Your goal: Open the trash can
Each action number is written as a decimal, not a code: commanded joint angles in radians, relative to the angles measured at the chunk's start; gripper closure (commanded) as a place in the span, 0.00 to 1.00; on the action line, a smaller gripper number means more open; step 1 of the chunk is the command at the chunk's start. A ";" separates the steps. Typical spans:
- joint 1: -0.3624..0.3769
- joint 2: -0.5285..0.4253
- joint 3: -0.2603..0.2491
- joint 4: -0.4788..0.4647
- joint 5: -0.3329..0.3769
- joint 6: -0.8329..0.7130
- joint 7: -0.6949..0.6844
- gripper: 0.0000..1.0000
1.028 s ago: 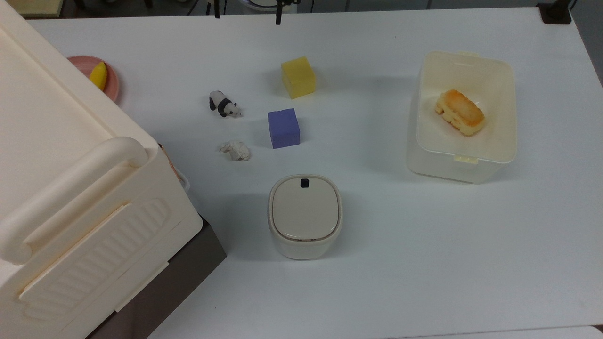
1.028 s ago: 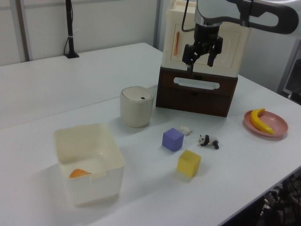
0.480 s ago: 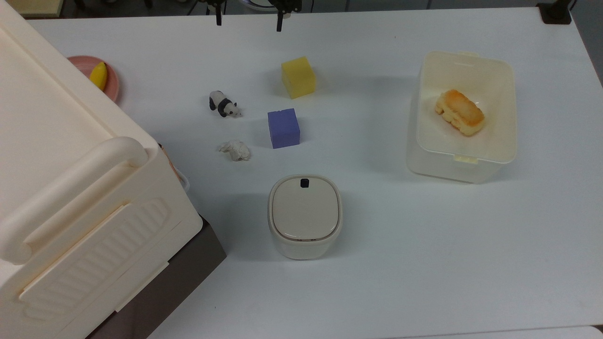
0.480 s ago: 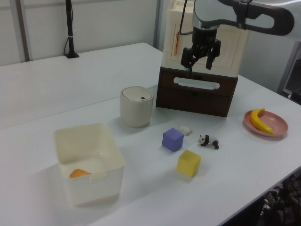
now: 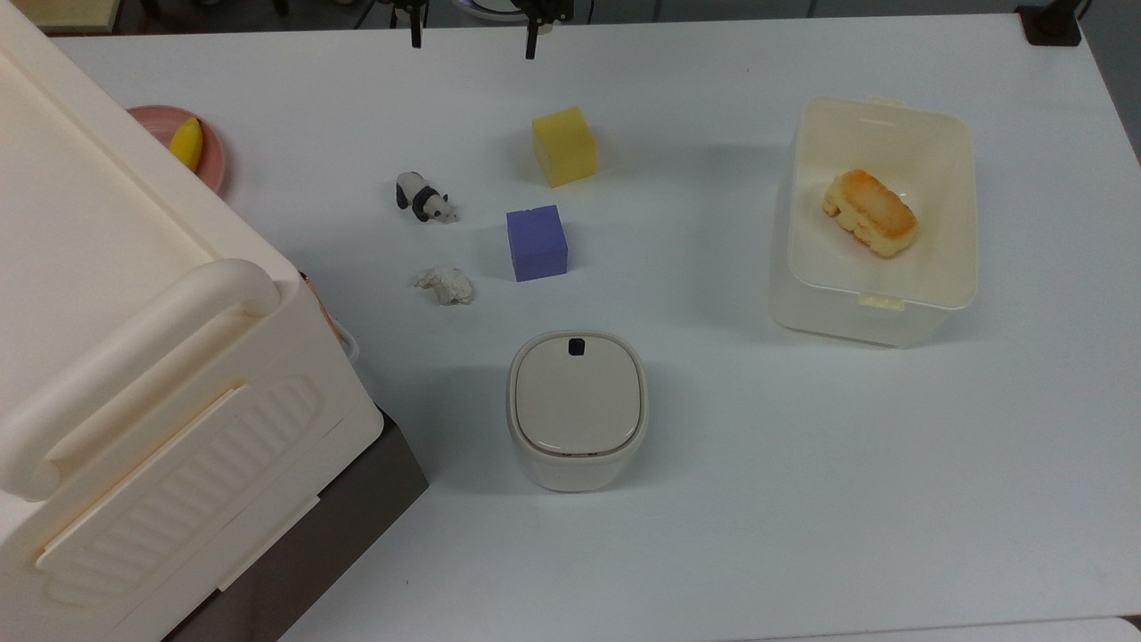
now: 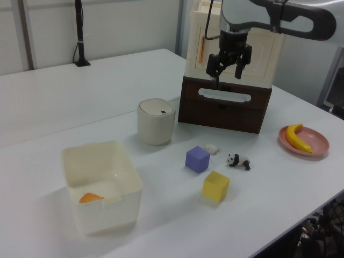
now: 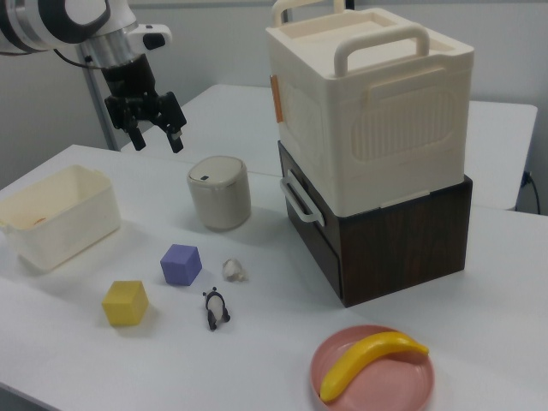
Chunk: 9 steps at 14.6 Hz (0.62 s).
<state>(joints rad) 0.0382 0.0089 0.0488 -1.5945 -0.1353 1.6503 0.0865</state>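
- Jaws (image 6: pixel 226 65) hang spread apart and empty, high above the counter (image 5: pixel 802 464); over the last second they have eased slightly toward the left view's left and a touch lower, and in the top view their tips (image 5: pixel 470 36) now poke further in at the far edge.
- Bin (image 5: pixel 577 408) sits near the middle of the counter, lid (image 5: pixel 577 393) flat and shut, black button (image 5: pixel 576 345) on its far rim; nothing about it has changed, so opening has not begun and the approach looks only just under way.
- Beyond it, a paper wad (image 5: pixel 445 284), purple cube (image 5: pixel 537 242), panda (image 5: pixel 423 198) and yellow cube (image 5: pixel 563 145) lie between bin and jaws, all unmoved.
- At the top view's right, the tub (image 5: pixel 874 312) holds a piece of bread (image 5: pixel 870 213).
- Hard to tell: how high the jaws are over the counter, since the top view cuts off all but their tips.
- Handled box (image 5: pixel 134 374) on its brown drawer unit (image 7: pixel 402 240) runs off the top view's left edge and hides part of the banana plate (image 5: pixel 211 160).
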 commanded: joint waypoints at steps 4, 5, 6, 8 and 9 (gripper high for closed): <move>0.008 -0.010 -0.006 0.005 0.020 -0.017 -0.022 0.00; 0.008 -0.010 -0.006 0.005 0.020 -0.017 -0.022 0.00; 0.008 -0.012 -0.006 0.005 0.020 -0.017 -0.025 0.00; 0.008 -0.010 -0.006 0.008 0.014 -0.017 -0.056 0.00; 0.009 -0.010 -0.006 0.008 0.014 -0.018 -0.063 0.00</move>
<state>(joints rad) 0.0398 0.0088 0.0490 -1.5875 -0.1353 1.6503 0.0654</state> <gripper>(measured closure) 0.000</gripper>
